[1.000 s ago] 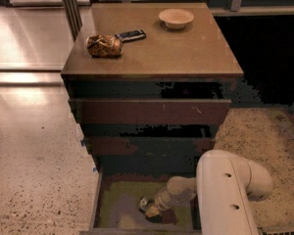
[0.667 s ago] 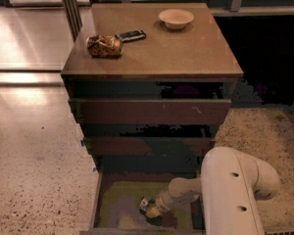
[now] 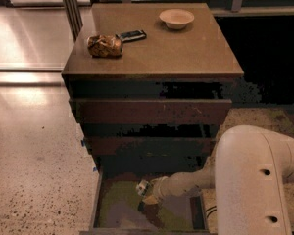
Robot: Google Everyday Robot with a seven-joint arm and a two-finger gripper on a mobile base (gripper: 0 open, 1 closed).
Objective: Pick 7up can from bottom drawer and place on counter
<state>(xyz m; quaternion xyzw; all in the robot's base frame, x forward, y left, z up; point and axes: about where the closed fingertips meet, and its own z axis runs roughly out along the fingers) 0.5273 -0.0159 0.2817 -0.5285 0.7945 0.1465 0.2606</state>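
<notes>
Desk (image 3: 186, 58): bag (image 3: 105, 46) and handset (image 3: 132, 35) far left, bowl (image 3: 176, 18) far right.
Arm (image 3: 186, 182): reaches in from right.
Drawer (image 3: 100, 204): bottom, open, near.
Gripper (image 3: 148, 196): inside drawer; grip cannot be told.
Can (image 3: 143, 187): in drawer, at gripper tip.

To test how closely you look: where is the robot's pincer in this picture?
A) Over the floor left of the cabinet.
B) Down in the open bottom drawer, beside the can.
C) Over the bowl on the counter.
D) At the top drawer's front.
B: the arm reaches down so that the pincer sits inside the open bottom drawer, right by the can, well below the counter.
</notes>
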